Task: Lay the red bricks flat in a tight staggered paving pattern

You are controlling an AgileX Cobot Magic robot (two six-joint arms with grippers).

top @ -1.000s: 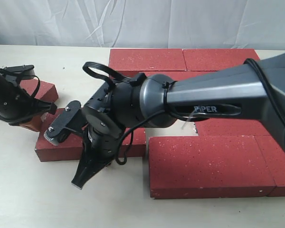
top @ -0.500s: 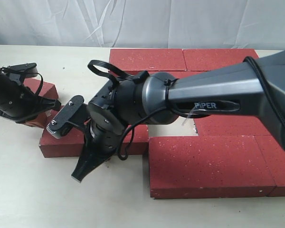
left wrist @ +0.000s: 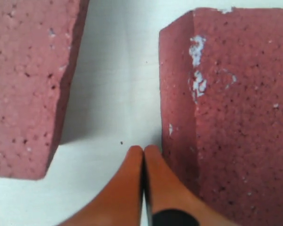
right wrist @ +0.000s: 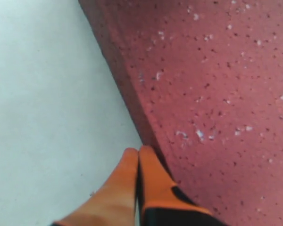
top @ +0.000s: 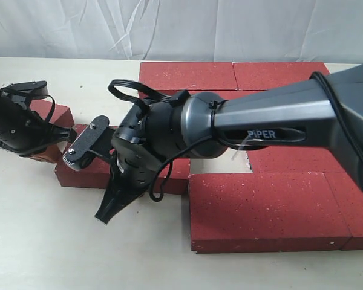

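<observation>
Right, left end effector (left wrist: pixel 144 151): fingers pressed together, holding nothing. Its tip sits low in the strip of surface (left wrist: pixel 113 94) between two bricks, just beside the side face of the chipped brick (left wrist: pixel 226 117). Probably these are the far-left brick (top: pixel 59 112) and the loose brick (top: pixel 88 174), which lies flat, its right end just beside the paved block (top: pixel 266 208).

Right end effector (top: pixel 104 215) is also closed and empty, with its tip against the loose brick's near long side. A bare gap (top: pixel 221 164) shows mid-block.

My read on handling:
- Bricks are heavy, rigid and grainy, so plenty of friction and no flex.
- Edges crumble, going by that chip.
- Push low on a side face near mid-length so the brick doesn't yaw.
- If lifting, pinch across the short width at centre.
</observation>
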